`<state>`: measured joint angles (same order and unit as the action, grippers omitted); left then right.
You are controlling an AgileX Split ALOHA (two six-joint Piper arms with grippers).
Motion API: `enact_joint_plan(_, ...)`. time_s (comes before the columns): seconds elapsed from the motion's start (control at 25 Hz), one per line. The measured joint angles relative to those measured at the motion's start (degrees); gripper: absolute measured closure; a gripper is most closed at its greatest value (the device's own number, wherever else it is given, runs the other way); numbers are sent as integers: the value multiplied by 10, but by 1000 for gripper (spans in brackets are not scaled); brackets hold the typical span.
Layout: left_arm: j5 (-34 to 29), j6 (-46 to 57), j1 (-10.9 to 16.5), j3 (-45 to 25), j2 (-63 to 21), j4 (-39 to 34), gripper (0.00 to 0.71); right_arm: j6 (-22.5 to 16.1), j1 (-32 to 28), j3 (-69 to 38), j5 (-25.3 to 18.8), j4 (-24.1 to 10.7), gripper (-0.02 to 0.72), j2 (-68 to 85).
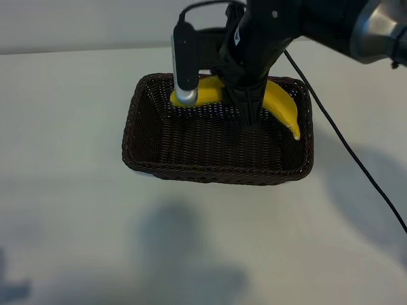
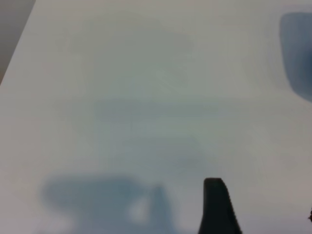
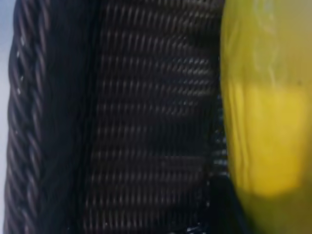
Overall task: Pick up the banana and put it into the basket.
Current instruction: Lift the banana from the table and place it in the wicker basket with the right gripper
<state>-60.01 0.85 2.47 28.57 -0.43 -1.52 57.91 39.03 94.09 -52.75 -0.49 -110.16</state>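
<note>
Dark-brown woven wicker basket [image 1: 191, 159] on the white counter [image 1: 70, 222], rectangular, with rounded corners and low sloping sides. Bright-yellow banana [image 1: 283, 105] held up over the basket, near its far wall, curved, the tip nearest the basket's right end pointing down toward the basket floor; the other end showing yellow near the basket's far left corner, beside a grey cylindrical camera housing [image 1: 185, 63] on the arm. Right end effector [image 1: 249, 111] reaching down over the basket from above its far rim, dark fingers closed around the banana's middle, jaws held partly apart by the fruit's width. In the right wrist view, banana [image 3: 265, 131] filling one side, just beside the basket's woven wall and braided rim [image 3: 29, 122]. Black cable [image 1: 343, 143] trailing from the right arm across the counter, off the basket's right end. Left end effector [image 2: 222, 209] away from the basket, outside the exterior view; only one dark fingertip showing in its wrist view over bare counter [image 2: 146, 97], jaws standing partly apart with nothing between them.
</note>
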Motion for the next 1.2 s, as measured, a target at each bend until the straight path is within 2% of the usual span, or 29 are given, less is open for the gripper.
enact_joint_plan(0.16,0,0,0,0,0,0,228,4,0,0,-11,-1,280,-34)
enact_joint_plan(0.52,0,0,0,0,0,0,228,3,0,0,53,-2,280,-87)
enact_joint_plan(0.92,0,0,0,0,0,0,228,0,0,0,60,-2,278,-88)
enact_joint_plan(1.08,0,0,0,0,0,0,228,-3,0,0,60,-1,223,-88)
enact_joint_plan(1.2,0,0,0,-1,0,0,228,-22,0,0,60,-1,187,-88)
